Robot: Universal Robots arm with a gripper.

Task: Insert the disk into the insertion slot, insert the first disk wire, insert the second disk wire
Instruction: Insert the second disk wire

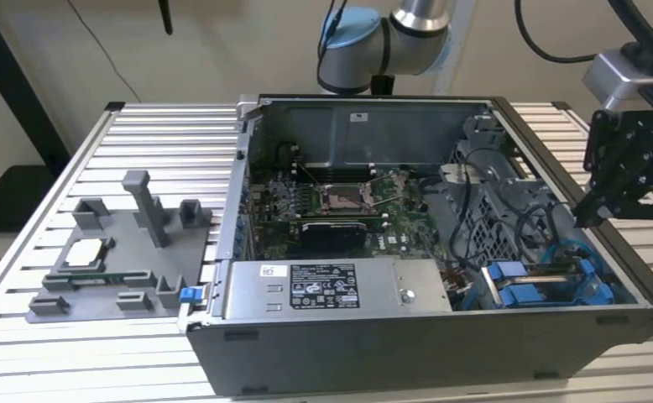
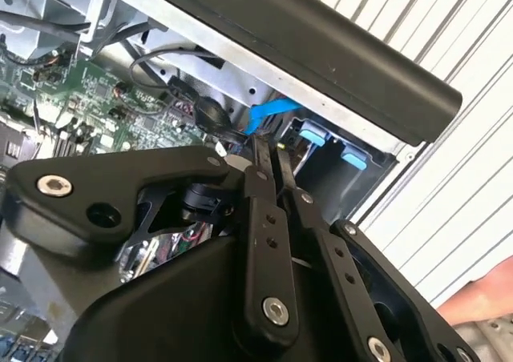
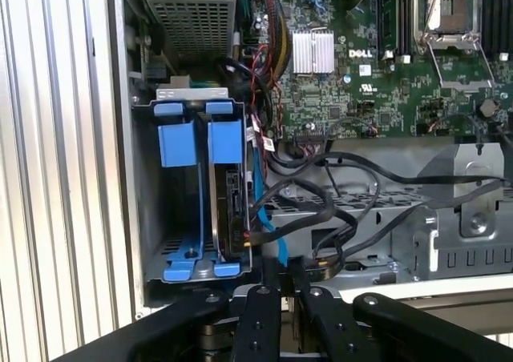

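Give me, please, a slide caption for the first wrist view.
Gripper at the case rim, near the blue-railed slot and black wires.

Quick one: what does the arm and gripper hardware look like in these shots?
Arm: silver tube sections, light-blue joint cap, black cables alongside. Gripper: matte black, flat linkage bars with round silver screw heads. A grey box-shaped mount sits above it in the exterior view.
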